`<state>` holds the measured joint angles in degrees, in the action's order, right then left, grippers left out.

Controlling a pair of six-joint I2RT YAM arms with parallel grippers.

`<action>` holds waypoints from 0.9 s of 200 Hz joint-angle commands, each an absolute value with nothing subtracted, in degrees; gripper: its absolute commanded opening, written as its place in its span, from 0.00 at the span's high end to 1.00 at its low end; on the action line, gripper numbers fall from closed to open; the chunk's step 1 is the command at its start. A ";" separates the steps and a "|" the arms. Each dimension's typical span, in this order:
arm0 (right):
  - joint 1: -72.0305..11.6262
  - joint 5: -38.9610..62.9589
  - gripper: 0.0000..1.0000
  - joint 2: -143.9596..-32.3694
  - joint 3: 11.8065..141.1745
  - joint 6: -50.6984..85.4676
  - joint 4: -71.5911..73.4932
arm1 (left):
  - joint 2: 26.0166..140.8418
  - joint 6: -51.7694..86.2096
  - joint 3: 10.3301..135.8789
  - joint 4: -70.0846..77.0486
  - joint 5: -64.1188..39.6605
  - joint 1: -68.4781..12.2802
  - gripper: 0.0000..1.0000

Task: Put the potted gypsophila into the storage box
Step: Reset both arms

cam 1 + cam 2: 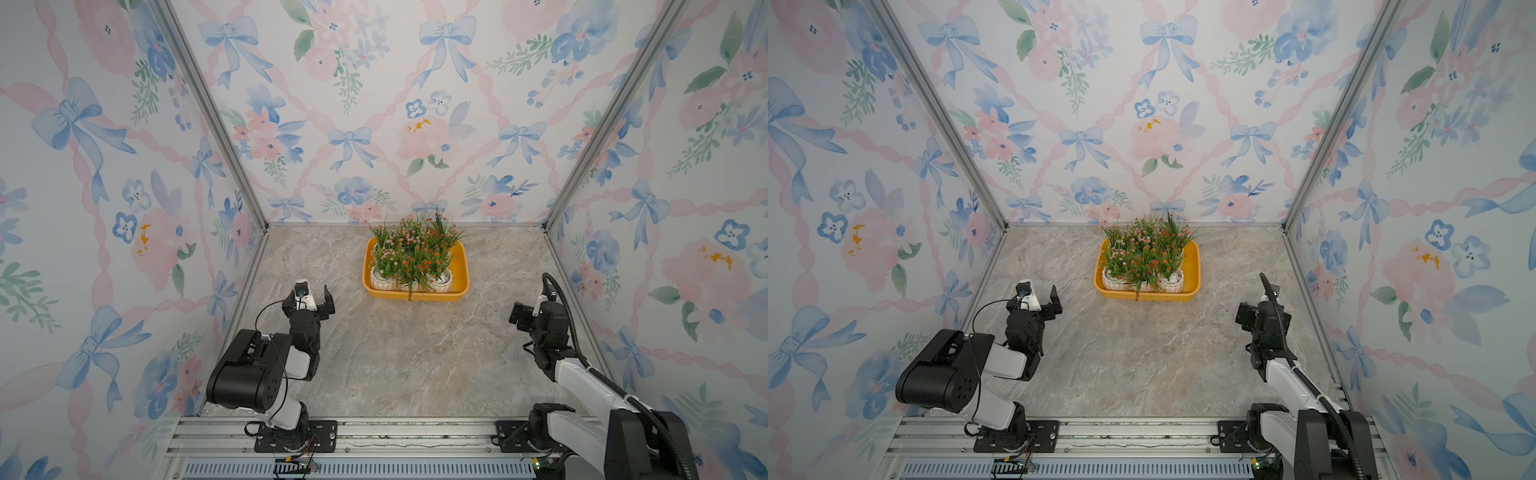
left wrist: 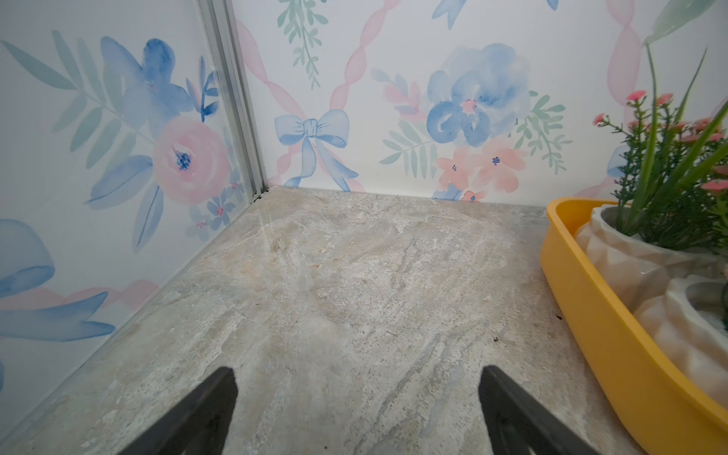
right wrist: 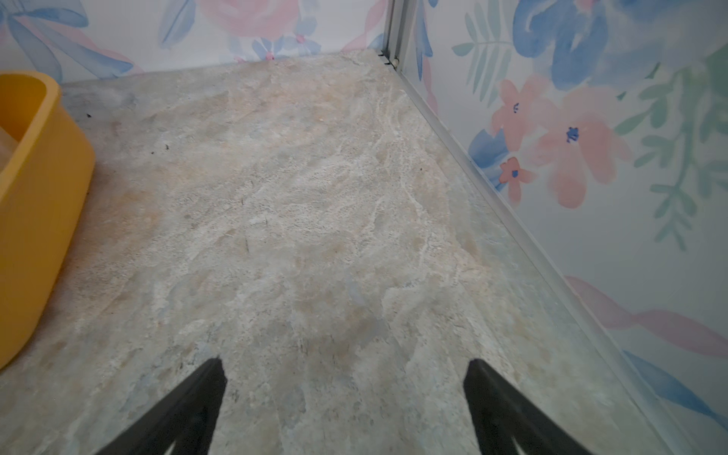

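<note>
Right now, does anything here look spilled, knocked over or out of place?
Nothing serious. The potted gypsophila all sit inside the storage box; one orange-red sprig droops over its near rim. The left gripper and right gripper are open and empty, apart from it.

Black-and-white arms (image 1: 300, 362), corrugated black cable (image 1: 570, 318)

Walls (image 1: 415, 104) are all pastel wallpaper: blue bows, pink flowers, ribbons. Floor (image 1: 395, 353) is beige-grey marble-look stone. Silver metal posts (image 1: 212, 112) in the corners, soft even light.
</note>
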<state>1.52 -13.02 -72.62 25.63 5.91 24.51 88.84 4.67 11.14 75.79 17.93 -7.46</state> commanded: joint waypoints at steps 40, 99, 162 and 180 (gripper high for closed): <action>-1.72 -8.45 0.03 -89.31 20.92 2.54 56.22 | 88.74 3.59 10.64 77.35 17.61 -7.73 0.02; -1.15 -0.81 0.03 -88.52 22.66 0.42 51.30 | 88.73 3.58 10.66 77.35 17.56 -7.73 0.02; -0.92 -0.59 0.03 -88.77 22.76 0.64 51.51 | 89.02 3.57 10.86 77.39 17.49 -7.66 0.02; -0.98 -0.73 0.03 -88.77 22.75 0.62 51.42 | 89.11 3.52 10.92 77.39 17.37 -7.65 0.02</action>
<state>-0.91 -1.45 -87.39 21.71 1.23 50.35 88.84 4.49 11.11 75.81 17.93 -7.46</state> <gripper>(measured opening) 0.972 0.979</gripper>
